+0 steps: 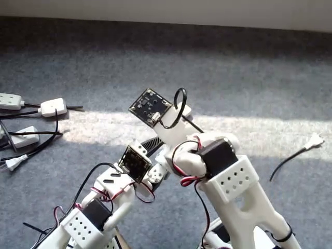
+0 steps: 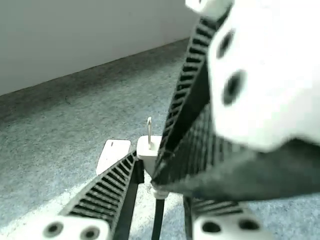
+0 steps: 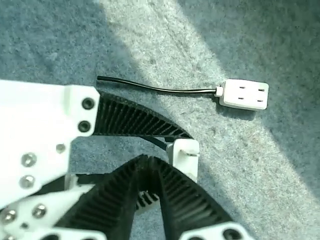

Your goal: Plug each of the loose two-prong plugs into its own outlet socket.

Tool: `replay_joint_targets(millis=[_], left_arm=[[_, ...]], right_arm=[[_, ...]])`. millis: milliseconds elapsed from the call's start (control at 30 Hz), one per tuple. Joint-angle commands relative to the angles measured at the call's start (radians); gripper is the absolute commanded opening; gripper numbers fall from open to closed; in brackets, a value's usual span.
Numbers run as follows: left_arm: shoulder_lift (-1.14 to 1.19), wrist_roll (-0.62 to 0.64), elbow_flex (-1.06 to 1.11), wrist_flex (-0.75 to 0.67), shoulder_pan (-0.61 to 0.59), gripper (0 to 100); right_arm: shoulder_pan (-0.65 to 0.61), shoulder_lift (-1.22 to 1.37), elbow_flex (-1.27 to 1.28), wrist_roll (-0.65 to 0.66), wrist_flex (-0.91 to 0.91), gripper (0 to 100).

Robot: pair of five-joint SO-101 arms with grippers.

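Left hand clamps the plug, prong pointing out past its tips; right hand closed alongside; socket on open carpet.

A grey, short-pile carpet covers the floor. A bright band of sunlight runs across it from side to side, with shaded carpet on both sides of it. At the far edge the carpet meets a plain pale wall.
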Motion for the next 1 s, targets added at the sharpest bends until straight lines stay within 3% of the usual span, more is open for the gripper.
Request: replay_joint_targets(millis=[0, 400, 733, 967], left_arm=[[-0.004, 0.008, 0.019, -0.02, 0.01, 1], [-0.004, 0.008, 0.019, -0.02, 0.01, 1], [-0.004, 0.008, 0.019, -0.02, 0.007, 1], [-0.004, 0.008, 0.019, -0.02, 0.008, 1]], right_arm=[[0.074, -0.019, 0.035, 0.032, -0.082, 0.6], [0.298, -0.028, 0.038, 0.14, -0.087, 0.6], [0.363, -0.018, 0.113, 0.213, -0.168, 0.6], [0.328, -0.03, 0.11, 0.209, -0.166, 0.6]])
